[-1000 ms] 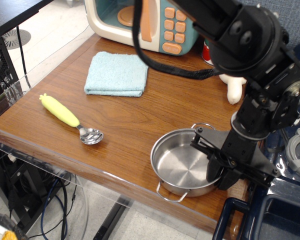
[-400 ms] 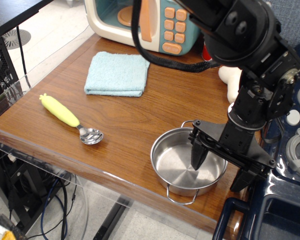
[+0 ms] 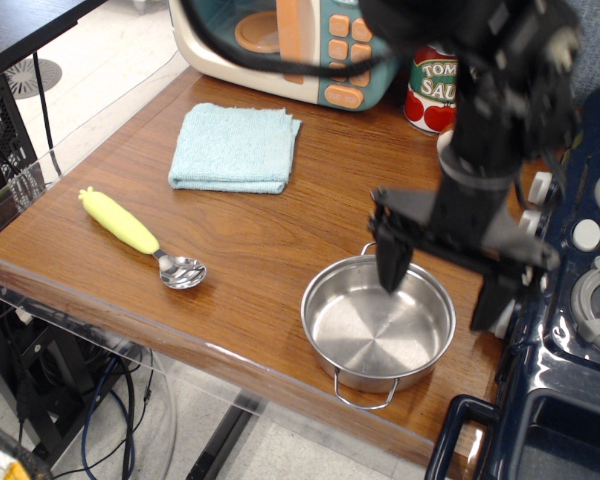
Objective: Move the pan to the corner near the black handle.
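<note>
The shiny steel pan (image 3: pixel 378 330) sits flat on the brown wood table near its front right corner (image 3: pixel 442 448). One wire loop handle points at the front edge, the other at the back. My gripper (image 3: pixel 440 286) is open and empty, just above the pan's back right rim; its left finger (image 3: pixel 390 266) hangs over the pan and its right finger (image 3: pixel 490 303) is outside it. The dark rounded bar handle (image 3: pixel 462 425) of the toy stove lies just right of the corner, close to the pan.
A yellow-handled spoon (image 3: pixel 140 236) lies at the front left. A folded blue towel (image 3: pixel 235 148) lies behind it. A toy microwave (image 3: pixel 290 40) and a tomato sauce can (image 3: pixel 432 95) stand at the back. The dark toy stove (image 3: pixel 585 300) borders the table's right side.
My gripper let go of the pan's right rim, opened and rose up and back. The pan turned slightly and stays near the front right corner.
</note>
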Robot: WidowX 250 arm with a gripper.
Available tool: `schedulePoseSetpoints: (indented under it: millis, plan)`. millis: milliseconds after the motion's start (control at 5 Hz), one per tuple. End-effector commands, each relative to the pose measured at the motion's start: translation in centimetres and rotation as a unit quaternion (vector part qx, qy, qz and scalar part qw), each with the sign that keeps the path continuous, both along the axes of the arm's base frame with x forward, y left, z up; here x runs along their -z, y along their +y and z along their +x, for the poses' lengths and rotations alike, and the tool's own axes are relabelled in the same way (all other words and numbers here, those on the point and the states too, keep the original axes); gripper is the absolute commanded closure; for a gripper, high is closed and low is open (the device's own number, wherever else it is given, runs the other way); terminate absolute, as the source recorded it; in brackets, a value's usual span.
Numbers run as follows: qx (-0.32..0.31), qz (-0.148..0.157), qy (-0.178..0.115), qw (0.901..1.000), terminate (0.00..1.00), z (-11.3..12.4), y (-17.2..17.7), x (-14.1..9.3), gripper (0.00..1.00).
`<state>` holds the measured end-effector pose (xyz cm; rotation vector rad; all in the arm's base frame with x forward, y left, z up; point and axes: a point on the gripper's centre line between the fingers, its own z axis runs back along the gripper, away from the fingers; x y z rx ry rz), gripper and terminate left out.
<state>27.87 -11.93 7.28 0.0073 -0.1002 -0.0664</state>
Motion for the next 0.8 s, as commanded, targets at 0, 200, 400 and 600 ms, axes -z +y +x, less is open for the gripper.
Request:
schedulePoseSetpoints:
  millis: [0,200,400,600]
  plan:
    - [-0.046,-0.056,-0.066,0.9952,0.00,1.58,3.42,-6.61,0.00]
    - [-0.046,-0.056,-0.066,0.9952,0.00,1.58,3.42,-6.61,0.00]
    - [-0.046,-0.056,-0.066,0.9952,0.00,1.58,3.42,-6.61,0.00]
    - [-0.046,-0.056,-0.066,0.9952,1.00,1.58,3.42,-6.61,0.00]
